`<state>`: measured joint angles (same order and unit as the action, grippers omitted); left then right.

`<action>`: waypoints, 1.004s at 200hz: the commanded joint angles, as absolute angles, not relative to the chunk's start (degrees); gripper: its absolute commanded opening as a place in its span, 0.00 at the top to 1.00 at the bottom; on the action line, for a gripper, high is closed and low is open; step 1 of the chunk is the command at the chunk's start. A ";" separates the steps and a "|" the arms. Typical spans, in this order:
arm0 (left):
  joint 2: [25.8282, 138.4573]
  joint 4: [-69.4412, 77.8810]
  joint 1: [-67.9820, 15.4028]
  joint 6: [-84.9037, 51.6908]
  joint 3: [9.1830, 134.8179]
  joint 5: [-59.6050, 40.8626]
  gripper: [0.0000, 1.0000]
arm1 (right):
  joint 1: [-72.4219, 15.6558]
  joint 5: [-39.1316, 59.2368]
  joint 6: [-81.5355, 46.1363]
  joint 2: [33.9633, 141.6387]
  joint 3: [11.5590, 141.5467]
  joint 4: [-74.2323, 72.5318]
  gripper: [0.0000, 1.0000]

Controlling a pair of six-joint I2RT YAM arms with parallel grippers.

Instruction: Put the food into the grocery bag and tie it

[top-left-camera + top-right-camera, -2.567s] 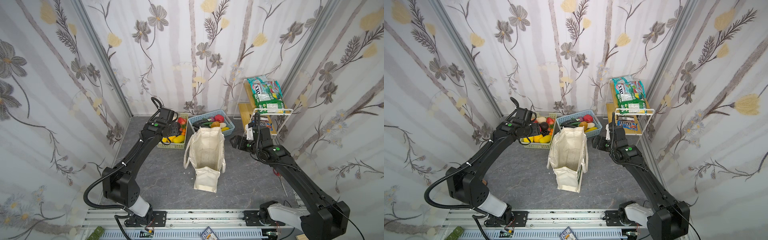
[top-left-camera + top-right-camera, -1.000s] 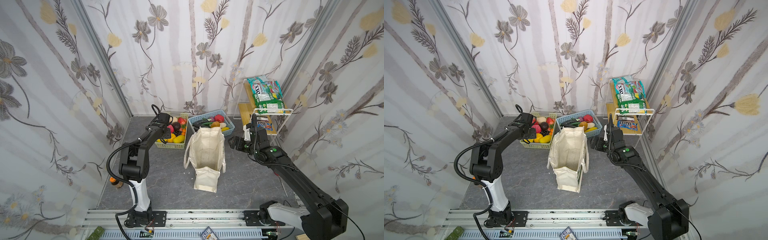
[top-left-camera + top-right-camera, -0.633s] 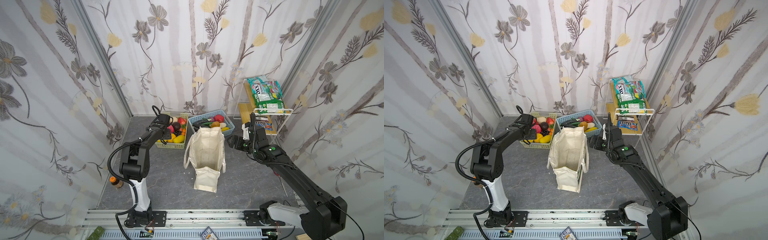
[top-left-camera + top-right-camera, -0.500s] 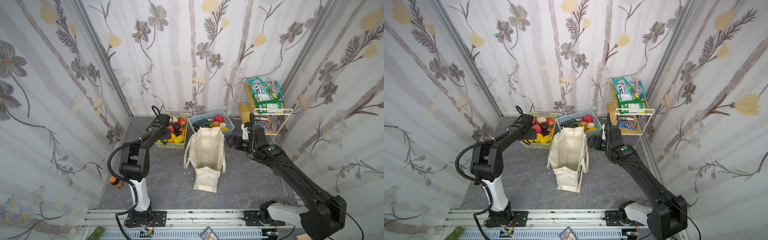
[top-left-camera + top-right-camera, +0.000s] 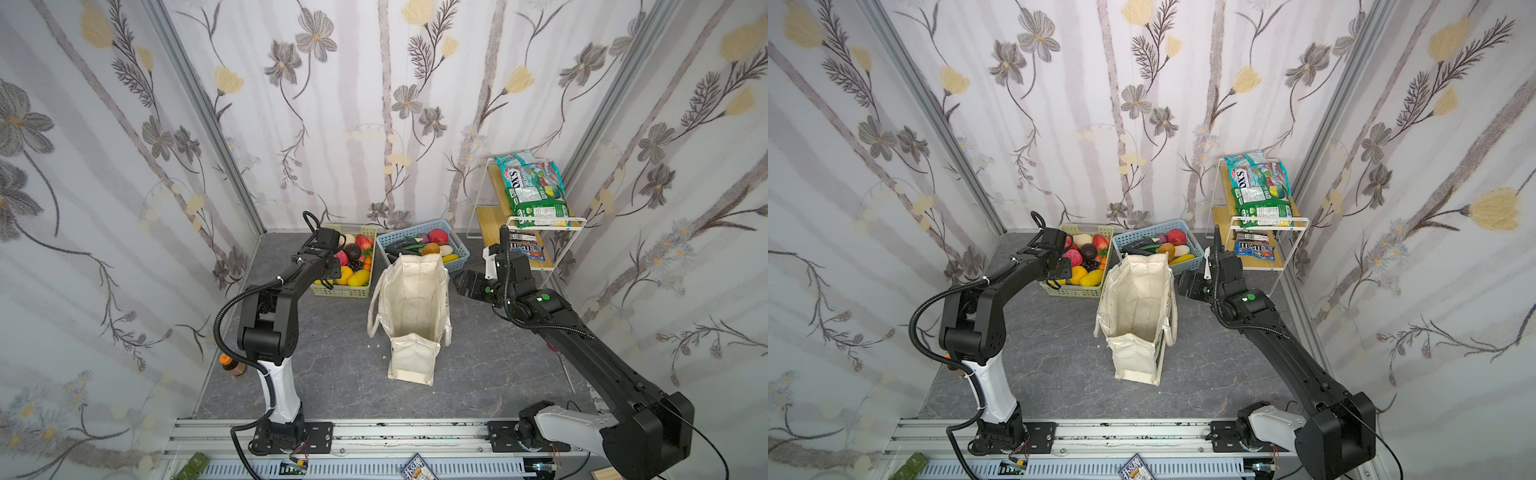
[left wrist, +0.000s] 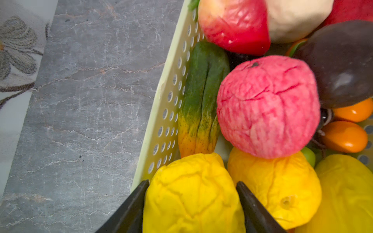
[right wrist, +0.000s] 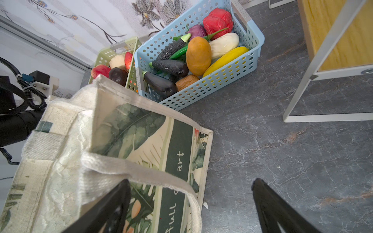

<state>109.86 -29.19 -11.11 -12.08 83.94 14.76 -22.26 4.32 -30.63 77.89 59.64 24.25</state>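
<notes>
The grocery bag (image 5: pixel 409 307) (image 5: pixel 1136 307), a cream tote, stands open mid-table; its green band and print show in the right wrist view (image 7: pixel 129 129). Toy-fruit food fills a pale green basket (image 5: pixel 340 291) (image 5: pixel 1075 291). My left gripper (image 5: pixel 332 276) (image 5: pixel 1059 270) (image 6: pixel 192 182) reaches into that basket, jaws pressed on both sides of a wrinkled yellow fruit (image 6: pixel 191 193) that lies beside a pink apple (image 6: pixel 268 107). My right gripper (image 5: pixel 463 282) (image 5: pixel 1183 284) (image 7: pixel 191 181) stands open at the bag's right side, above its strap handle (image 7: pixel 141 171), holding nothing.
A blue basket (image 5: pixel 457 262) (image 7: pixel 222 76) of vegetables sits behind the bag. At the back right, a white wire shelf (image 5: pixel 540 220) carries snack packets (image 5: pixel 534 191) (image 5: pixel 1260 191). A small orange-capped bottle (image 5: pixel 230 363) stands by the left wall.
My left gripper has come down into the green basket and its jaws have narrowed onto the yellow fruit. The right gripper has crept a little closer to the bag, still open.
</notes>
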 commanded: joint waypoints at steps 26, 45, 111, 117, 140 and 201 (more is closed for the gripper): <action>106.94 -30.82 -11.25 -12.66 84.02 14.64 0.34 | -22.32 3.96 -30.81 77.96 59.50 22.14 0.07; 105.49 -31.33 -11.42 -12.83 84.11 14.22 0.34 | -22.32 3.87 -30.73 78.00 59.28 22.32 0.07; 100.15 -32.88 -12.09 -14.08 85.33 12.40 0.34 | -22.39 4.43 -30.58 77.53 57.87 22.34 0.07; 99.62 -33.07 -12.25 -14.15 85.55 12.32 0.34 | -22.41 4.48 -30.50 77.44 57.78 22.32 0.07; 97.40 -33.37 -12.82 -14.75 85.72 11.57 0.34 | -22.40 4.56 -30.50 77.28 57.14 22.58 0.07; 91.47 -33.97 -16.30 -16.65 85.14 10.73 0.34 | -22.32 4.42 -30.67 76.77 55.63 22.32 0.06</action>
<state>93.51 -33.34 -15.29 -14.94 85.17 11.40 -22.39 4.38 -30.55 77.06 55.92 24.23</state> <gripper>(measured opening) 0.665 0.934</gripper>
